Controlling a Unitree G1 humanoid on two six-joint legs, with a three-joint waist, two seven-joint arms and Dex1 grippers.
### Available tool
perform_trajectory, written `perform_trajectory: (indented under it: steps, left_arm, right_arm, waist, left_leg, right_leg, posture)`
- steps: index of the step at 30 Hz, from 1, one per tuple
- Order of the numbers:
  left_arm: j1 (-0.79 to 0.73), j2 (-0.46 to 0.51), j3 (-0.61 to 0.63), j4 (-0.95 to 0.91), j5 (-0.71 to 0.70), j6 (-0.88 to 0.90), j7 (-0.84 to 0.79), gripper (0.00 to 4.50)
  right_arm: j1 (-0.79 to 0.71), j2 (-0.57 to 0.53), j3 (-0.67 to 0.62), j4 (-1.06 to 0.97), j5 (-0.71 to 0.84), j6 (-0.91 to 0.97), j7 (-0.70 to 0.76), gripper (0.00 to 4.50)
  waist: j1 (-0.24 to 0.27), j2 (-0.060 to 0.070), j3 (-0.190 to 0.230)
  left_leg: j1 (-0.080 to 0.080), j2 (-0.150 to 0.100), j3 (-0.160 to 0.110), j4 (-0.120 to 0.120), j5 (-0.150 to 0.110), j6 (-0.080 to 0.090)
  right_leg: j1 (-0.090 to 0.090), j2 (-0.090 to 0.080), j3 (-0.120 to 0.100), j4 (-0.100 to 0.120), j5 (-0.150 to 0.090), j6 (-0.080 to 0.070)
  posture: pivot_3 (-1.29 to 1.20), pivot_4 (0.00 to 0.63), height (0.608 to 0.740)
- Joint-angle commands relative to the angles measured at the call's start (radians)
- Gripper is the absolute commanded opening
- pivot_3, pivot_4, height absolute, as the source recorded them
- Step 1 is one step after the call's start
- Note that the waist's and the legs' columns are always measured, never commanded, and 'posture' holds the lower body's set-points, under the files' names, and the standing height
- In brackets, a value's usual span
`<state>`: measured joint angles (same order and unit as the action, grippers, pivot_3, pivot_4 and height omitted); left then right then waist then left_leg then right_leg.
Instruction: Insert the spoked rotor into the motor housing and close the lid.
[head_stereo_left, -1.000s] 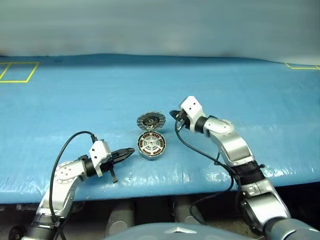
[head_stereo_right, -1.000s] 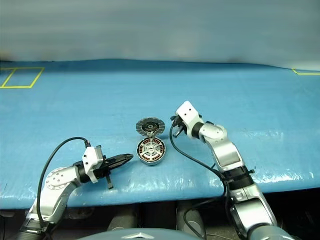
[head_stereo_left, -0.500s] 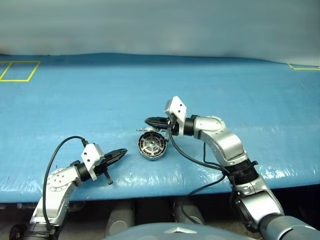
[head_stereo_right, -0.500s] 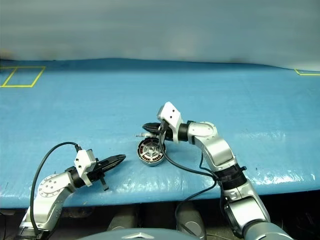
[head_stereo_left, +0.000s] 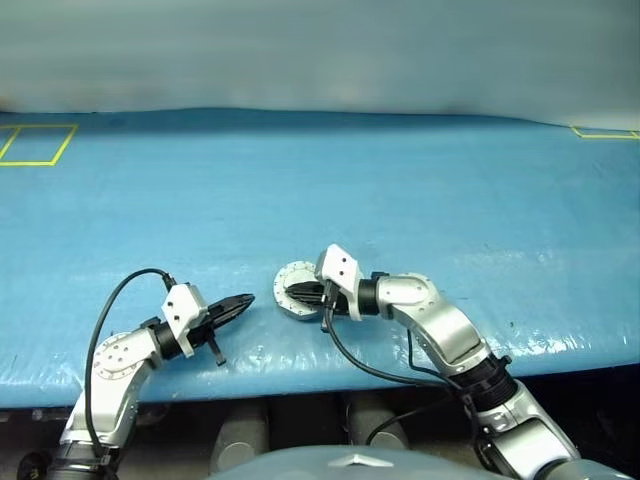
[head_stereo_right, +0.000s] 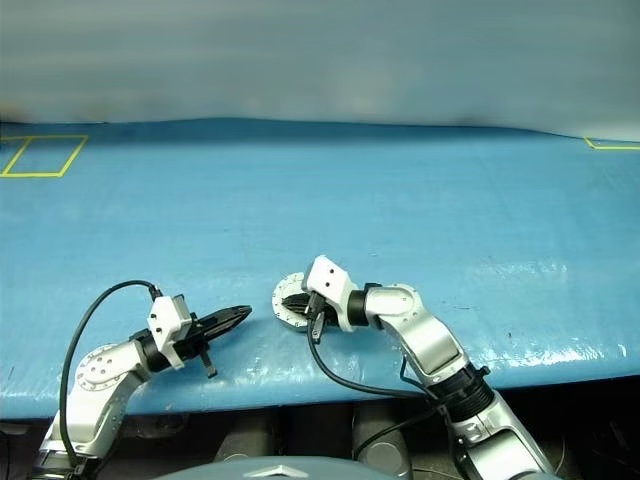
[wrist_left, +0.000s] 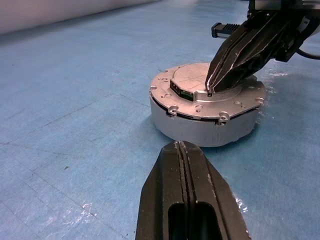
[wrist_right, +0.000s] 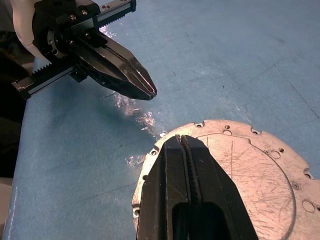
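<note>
Motor housing (head_stereo_left: 298, 290) sits near the front edge of the blue table cover (head_stereo_left: 420, 190), and your lid (wrist_left: 200, 87) lies flat on it, plain grey face up. Take the housing as your landmark. From the head cameras you get it as a pale disc half hidden under the right gripper (head_stereo_left: 293, 295); your left wrist camera gives you what those miss: the stack from the side, the lid's scalloped rim with its small screw holes level on the housing's round wall, and the right gripper's tips touching down on the lid's top face. Your right wrist camera looks down onto the scratched grey face and shows its own two black fingers (wrist_right: 175, 180) pressed together, clenched on nothing, over the lid's edge. It also catches the left gripper (wrist_right: 150, 92) just beside the housing, apart from it, its jaws likewise clamped together and empty. In the head views that left gripper (head_stereo_left: 245, 300) hovers to the housing's left, pointing toward it. You cannot see the rotor.
</note>
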<state>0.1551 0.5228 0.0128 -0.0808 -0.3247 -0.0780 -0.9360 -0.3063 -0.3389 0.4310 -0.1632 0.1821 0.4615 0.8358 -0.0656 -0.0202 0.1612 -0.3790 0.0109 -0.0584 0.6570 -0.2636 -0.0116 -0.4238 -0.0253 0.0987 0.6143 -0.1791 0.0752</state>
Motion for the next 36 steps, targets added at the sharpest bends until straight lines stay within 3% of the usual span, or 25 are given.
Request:
perform_trajectory:
  steps: [1, 9, 10, 12, 22, 24, 36]
  left_arm:
    - [-0.016, 0.0, 0.003, 0.008, 0.0, -0.031, -0.01, 0.0]
    - [-0.03, -0.015, -0.016, 0.032, 0.007, -0.054, -0.017, 0.0]
    - [-0.031, -0.016, -0.018, 0.034, 0.007, -0.056, -0.017, 0.0]
    - [-0.035, -0.019, -0.026, 0.036, 0.008, -0.057, -0.017, 0.0]
    - [-0.039, -0.026, -0.041, 0.035, 0.013, -0.056, -0.016, 0.0]
    - [-0.038, -0.025, -0.042, 0.033, 0.013, -0.054, -0.015, 0.0]
    - [-0.036, -0.023, -0.043, 0.032, 0.019, -0.051, -0.007, 0.0]
  right_arm:
    - [0.022, 0.003, 0.026, 0.049, -0.029, 0.006, -0.017, 0.05]
    - [0.015, 0.075, -0.083, 0.037, 0.029, -0.043, -0.072, 0.05]
    - [0.012, 0.074, -0.09, 0.034, 0.021, -0.05, -0.082, 0.21]
    - [0.01, 0.065, -0.097, 0.032, 0.0, -0.061, -0.104, 0.66]
    - [0.031, 0.046, -0.096, -0.016, -0.016, -0.054, -0.125, 3.98]
    - [0.04, 0.042, -0.091, -0.031, -0.015, -0.045, -0.124, 4.47]
    - [0.07, 0.037, -0.071, -0.039, -0.015, -0.02, -0.117, 4.47]
  waist:
    - [0.0, -0.001, -0.001]
    - [0.0, -0.001, -0.002]
    - [0.0, -0.001, -0.002]
    - [0.002, -0.001, -0.002]
    - [0.001, -0.001, -0.002]
    - [0.001, -0.001, -0.002]
    - [0.001, -0.001, -0.002]
  left_leg:
    - [0.001, 0.0, 0.0, 0.0, 0.0, 0.0]
    - [0.002, 0.0, 0.0, 0.001, 0.0, 0.0]
    - [0.002, 0.0, 0.0, 0.001, 0.0, 0.0]
    - [0.001, 0.0, 0.0, 0.001, 0.0, 0.0]
    - [0.0, 0.0, 0.0, 0.0, 0.0, 0.0]
    - [0.0, 0.0, 0.0, 0.0, 0.0, 0.0]
    - [0.0, 0.0, 0.0, 0.0, 0.0, 0.0]
  right_leg:
    - [0.0, 0.0, 0.0, 0.0, 0.0, 0.0]
    - [0.002, 0.0, 0.0, 0.0, 0.0, 0.0]
    - [0.002, 0.0, 0.0, 0.0, 0.0, 0.0]
    - [0.002, 0.0, 0.0, 0.0, 0.0, 0.0]
    - [0.0, 0.0, 0.0, 0.0, 0.0, 0.0]
    - [0.0, 0.0, 0.0, 0.0, 0.0, 0.0]
    - [0.0, 0.0, 0.0, 0.0, 0.0, 0.0]
  posture:
    - [0.0, 0.15, 0.74]
    - [0.0, 0.15, 0.74]
    - [0.0, 0.15, 0.74]
    - [0.0, 0.15, 0.74]
    - [0.0, 0.15, 0.74]
    - [0.0, 0.15, 0.74]
    - [0.0, 0.15, 0.74]
